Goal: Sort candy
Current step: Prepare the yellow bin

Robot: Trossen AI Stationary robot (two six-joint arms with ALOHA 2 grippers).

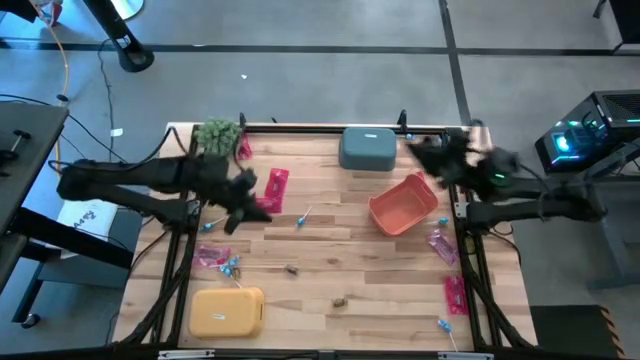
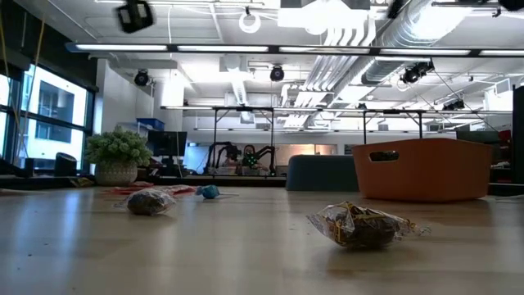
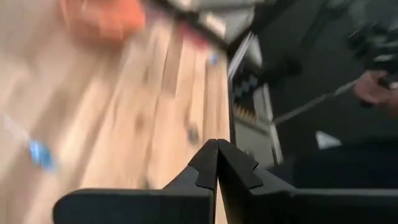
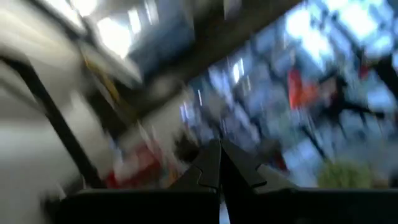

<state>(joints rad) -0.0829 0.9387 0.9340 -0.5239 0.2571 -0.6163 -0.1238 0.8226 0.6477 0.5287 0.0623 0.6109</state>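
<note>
High view: candy (image 1: 277, 188) scattered; wrist views: left tool (image 3: 217, 163), right tool (image 4: 220, 163) closed, empty.

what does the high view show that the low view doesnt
Only the high view shows the yellow bin, the pink packets by the right edge, and both arms: left hand and right hand, each shut and empty. Only the low view shows the room's ceiling lights behind the table. Both show the orange bin, the green plant ball and two brown candies.

Pink-red packets (image 1: 277, 189); blue lollipops (image 1: 231, 265); orange bin (image 1: 404, 205); yellow bin (image 1: 227, 311).
</note>
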